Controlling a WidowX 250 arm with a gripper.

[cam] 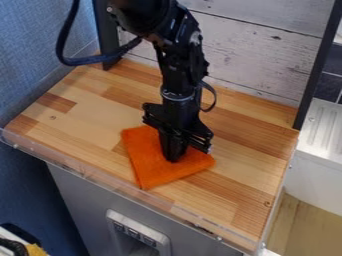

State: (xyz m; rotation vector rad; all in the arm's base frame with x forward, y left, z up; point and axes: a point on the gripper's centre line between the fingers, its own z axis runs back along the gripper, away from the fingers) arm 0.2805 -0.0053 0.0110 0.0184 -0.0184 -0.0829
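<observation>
Orange cloth on wooden tabletop, end effector over cloth; grip state unclear

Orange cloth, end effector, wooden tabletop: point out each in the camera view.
Orange cloth [155, 167]: camera view, its bare middle, beside the end effector [174, 158].
End effector: camera view, its lower tip, down at the cloth.
Wooden tabletop [87, 122]: camera view, bare boards toward the picture's left edge.

From above the front edge of the bench, we are looking down at a slant, facing the pale boards at the upper right, and viewing nearly the whole top from close by.
</observation>
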